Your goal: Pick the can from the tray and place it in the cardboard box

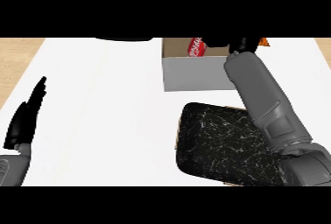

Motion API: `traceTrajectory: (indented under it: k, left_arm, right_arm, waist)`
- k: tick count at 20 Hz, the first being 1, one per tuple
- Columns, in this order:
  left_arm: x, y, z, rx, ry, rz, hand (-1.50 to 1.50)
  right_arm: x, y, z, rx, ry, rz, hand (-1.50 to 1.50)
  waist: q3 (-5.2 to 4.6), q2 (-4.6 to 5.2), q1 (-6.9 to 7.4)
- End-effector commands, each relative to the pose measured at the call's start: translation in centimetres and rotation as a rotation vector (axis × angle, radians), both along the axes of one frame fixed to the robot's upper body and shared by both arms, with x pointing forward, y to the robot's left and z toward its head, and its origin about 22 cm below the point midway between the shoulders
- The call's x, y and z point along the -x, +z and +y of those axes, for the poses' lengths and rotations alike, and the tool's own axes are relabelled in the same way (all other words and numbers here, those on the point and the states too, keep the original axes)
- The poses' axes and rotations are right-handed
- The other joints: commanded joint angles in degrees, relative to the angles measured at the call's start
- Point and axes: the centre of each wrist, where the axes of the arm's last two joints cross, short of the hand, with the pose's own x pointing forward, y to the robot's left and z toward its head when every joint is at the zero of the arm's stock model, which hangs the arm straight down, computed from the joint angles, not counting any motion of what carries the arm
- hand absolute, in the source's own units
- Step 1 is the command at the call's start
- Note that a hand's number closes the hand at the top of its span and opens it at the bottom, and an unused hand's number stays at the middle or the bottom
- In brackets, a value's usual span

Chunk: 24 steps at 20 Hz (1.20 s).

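The cardboard box [197, 72] stands on the white counter [103, 100], and everything else is placed here with respect to it. Its pale front wall faces the viewer and its tan inner walls show above that wall. Inside the box, near the middle of its far side, the red can [196, 47] with white lettering is seen; only part of it shows, since the top of the view cuts it off. Just right of the can, over the box's far right corner, is the right hand [241, 43], dark and mostly hidden at the end of its grey forearm; whether its fingers are spread, curled or touching the can cannot be told. A small orange thing [264, 42] peeks out just right of that hand, too little of it showing to identify. The grey forearm runs from the box's right edge down toward the lower right. Nearer the viewer than the box, and touching nothing of it, lies the black tray [220, 144] with a speckled surface, partly covered by the forearm. Well to the left of the box, near the counter's left edge, the left hand [26, 116] rests with straight fingers pointing up, holding nothing.
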Motion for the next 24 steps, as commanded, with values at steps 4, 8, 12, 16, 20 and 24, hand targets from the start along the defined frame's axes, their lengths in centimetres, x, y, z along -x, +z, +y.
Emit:
traceTrajectory:
  k: [4, 8, 12, 16, 20, 24]
  left_arm:
    - [1.2, -0.6, 0.5, 0.009, 0.024, 0.021, 0.0]
    - [1.8, 0.3, 3.7, 0.007, 0.066, 0.019, 0.0]
    - [2.0, -0.5, 2.0, 0.005, 0.076, 0.035, 0.0]
    - [3.9, -1.7, 1.4, -0.007, 0.098, 0.055, 0.0]
    - [3.8, -0.9, 3.1, -0.005, 0.115, 0.054, 0.0]
    - [4.1, -1.2, 2.0, 0.009, 0.09, 0.044, 0.0]
  right_arm:
    - [0.7, -1.3, -2.3, -0.107, -0.036, -0.177, -1.5]
    - [1.5, -2.1, -5.4, -0.161, -0.01, -0.203, -1.5]
    - [2.4, -1.3, -9.7, -0.159, -0.049, -0.215, -1.5]
    - [5.2, -2.6, -11.9, -0.166, -0.078, -0.168, -1.5]
    - [9.1, -2.8, -15.3, -0.136, -0.059, -0.157, -1.5]
    - [13.9, -2.9, -18.1, -0.112, -0.033, -0.087, -1.5]
  waist:
    - [0.0, -0.99, -2.03]
    - [-0.06, -1.68, -3.64]
    - [-0.08, -1.89, -4.42]
    - [-0.14, -2.6, -5.83]
    - [-0.19, -2.65, -6.54]
    - [-0.17, -2.36, -5.97]
